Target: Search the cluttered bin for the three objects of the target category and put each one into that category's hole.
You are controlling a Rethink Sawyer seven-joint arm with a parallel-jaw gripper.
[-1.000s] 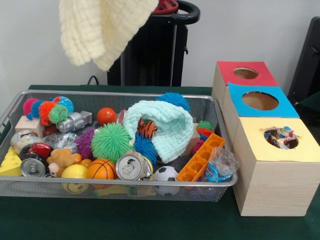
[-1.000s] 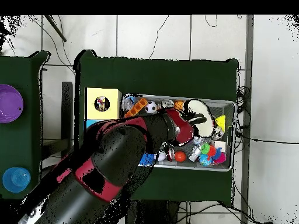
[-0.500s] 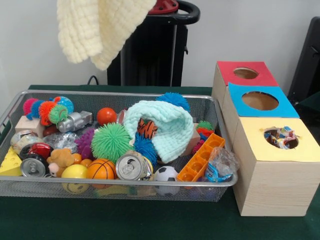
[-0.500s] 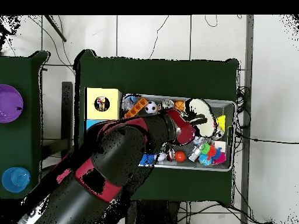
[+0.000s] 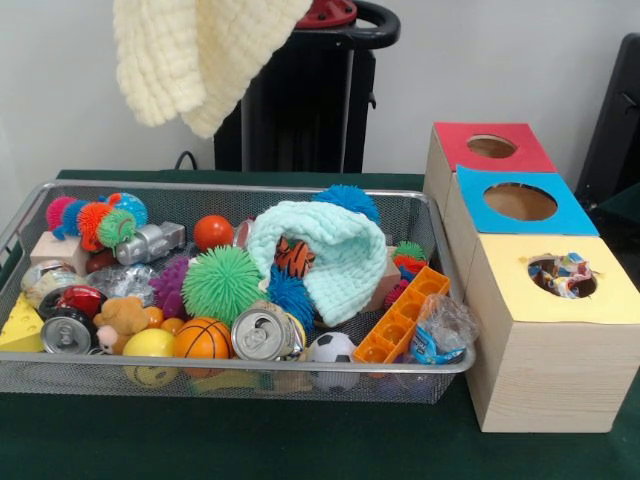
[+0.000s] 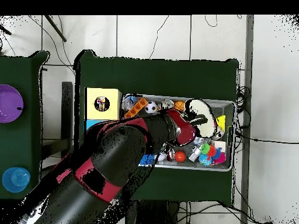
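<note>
No writing can be read on the can [image 5: 262, 333] or the wrappers in the yellow box [image 5: 556, 333]. The pale yellow cloth [image 5: 195, 55] hangs above the wire bin [image 5: 430, 225], held up high by the gripper, which is pinched closed on it. Against the earlier frames, nothing in the bin has shifted; the cloth sits slightly left of a second ago. A mint cloth [image 5: 335, 250] drapes the toys at the middle.
</note>
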